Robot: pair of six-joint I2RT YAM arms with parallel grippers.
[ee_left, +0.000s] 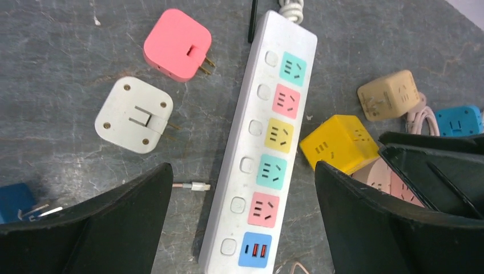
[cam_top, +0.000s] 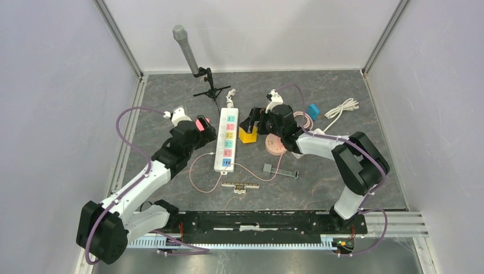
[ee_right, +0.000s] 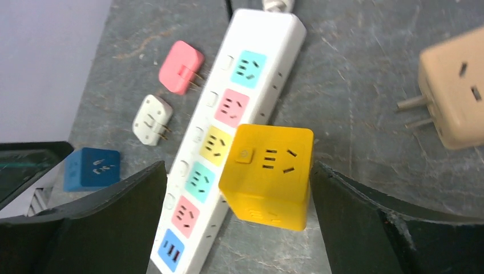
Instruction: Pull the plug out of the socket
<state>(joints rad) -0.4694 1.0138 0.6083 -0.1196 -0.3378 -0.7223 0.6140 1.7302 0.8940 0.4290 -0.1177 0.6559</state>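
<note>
The white power strip [cam_top: 226, 140] [ee_left: 268, 142] [ee_right: 228, 108] lies lengthwise on the table, and all its coloured sockets show empty. A yellow cube plug [cam_top: 247, 135] [ee_left: 338, 142] [ee_right: 268, 174] sits just right of the strip, apart from it. My right gripper [cam_top: 255, 121] [ee_right: 237, 165] hovers over the cube, open, with a gap on each side of it. My left gripper [cam_top: 208, 132] [ee_left: 244, 168] hangs open to the left of the strip, without touching it.
Left of the strip lie a pink plug [ee_left: 177, 44], a white plug [ee_left: 133, 114] and a blue one [ee_left: 14, 200]. To the right are a tan cube [ee_left: 388, 94], a blue cube [ee_left: 456, 120] and a round pink socket [cam_top: 275, 144]. A microphone stand [cam_top: 194, 57] rises at the back.
</note>
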